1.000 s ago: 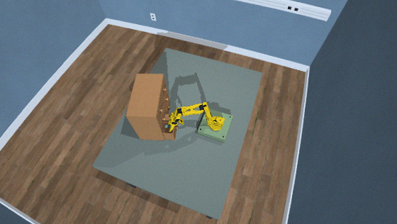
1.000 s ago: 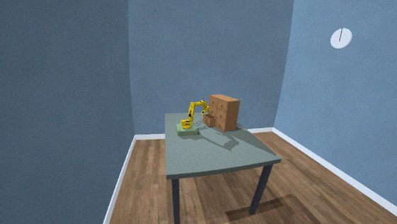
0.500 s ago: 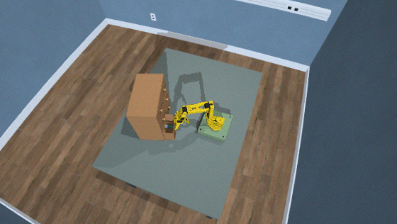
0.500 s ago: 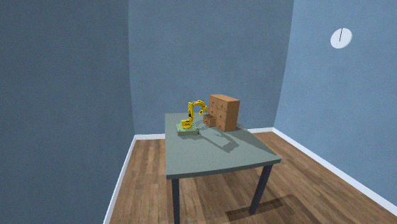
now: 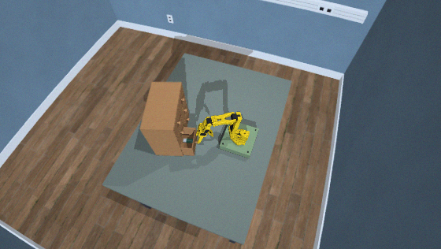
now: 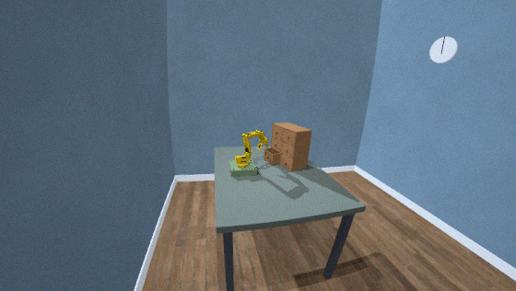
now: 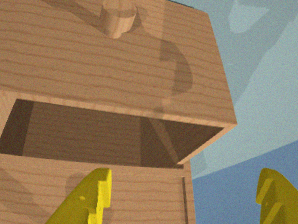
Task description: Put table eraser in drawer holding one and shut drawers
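The brown wooden cabinet (image 5: 161,106) (image 6: 300,147) has one low drawer (image 5: 190,151) (image 6: 269,157) (image 7: 125,65) pulled out. In the top view a small white and dark green thing (image 5: 189,140), which looks like an eraser, lies inside it; whether there is more than one cannot be told. The wrist view shows the drawer's front with its knob (image 7: 118,19) and part of the inside, with no eraser in that part. My gripper (image 5: 205,139) (image 6: 263,147) (image 7: 184,173) is partly open with nothing between its fingers, just in front of and above the open drawer. I see no eraser on the table.
The cabinet's other drawers look shut, with small knobs standing out above the open drawer. The cabinet stands on the grey-green table (image 5: 213,185) (image 6: 258,203), facing the arm's green base (image 5: 236,150) (image 6: 244,172).
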`<state>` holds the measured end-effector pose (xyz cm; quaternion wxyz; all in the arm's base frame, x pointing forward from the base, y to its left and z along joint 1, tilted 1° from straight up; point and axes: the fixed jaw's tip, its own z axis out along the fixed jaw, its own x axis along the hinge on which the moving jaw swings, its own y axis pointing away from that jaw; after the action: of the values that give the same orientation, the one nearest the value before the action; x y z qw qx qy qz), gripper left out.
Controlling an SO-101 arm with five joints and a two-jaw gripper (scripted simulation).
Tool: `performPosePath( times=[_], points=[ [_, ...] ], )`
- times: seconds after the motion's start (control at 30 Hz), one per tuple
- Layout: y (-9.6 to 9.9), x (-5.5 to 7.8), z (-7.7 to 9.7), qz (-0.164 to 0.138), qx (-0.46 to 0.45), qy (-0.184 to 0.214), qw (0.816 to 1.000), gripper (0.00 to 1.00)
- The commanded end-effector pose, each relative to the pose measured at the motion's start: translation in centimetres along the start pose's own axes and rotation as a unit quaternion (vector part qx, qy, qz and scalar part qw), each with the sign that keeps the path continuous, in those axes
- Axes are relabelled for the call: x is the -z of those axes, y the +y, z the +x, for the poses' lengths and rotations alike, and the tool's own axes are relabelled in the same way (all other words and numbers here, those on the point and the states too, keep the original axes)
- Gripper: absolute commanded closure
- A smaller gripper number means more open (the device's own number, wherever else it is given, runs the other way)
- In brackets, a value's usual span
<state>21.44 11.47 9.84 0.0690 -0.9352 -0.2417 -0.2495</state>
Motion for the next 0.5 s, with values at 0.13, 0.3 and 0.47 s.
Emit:
performPosePath(
  times=[0.13, 0.3, 0.47],
  points=[
    [-0.2, 2.3, -1.6, 0.004, -0.002, 0.032, 0.999, 0.69],
    [-0.2, 3.3, -2.9, 0.005, -0.001, 0.050, 0.999, 0.69],
    [-0.2, 3.8, -3.7, 0.006, -0.001, 0.060, 0.998, 0.69]
  ],
)
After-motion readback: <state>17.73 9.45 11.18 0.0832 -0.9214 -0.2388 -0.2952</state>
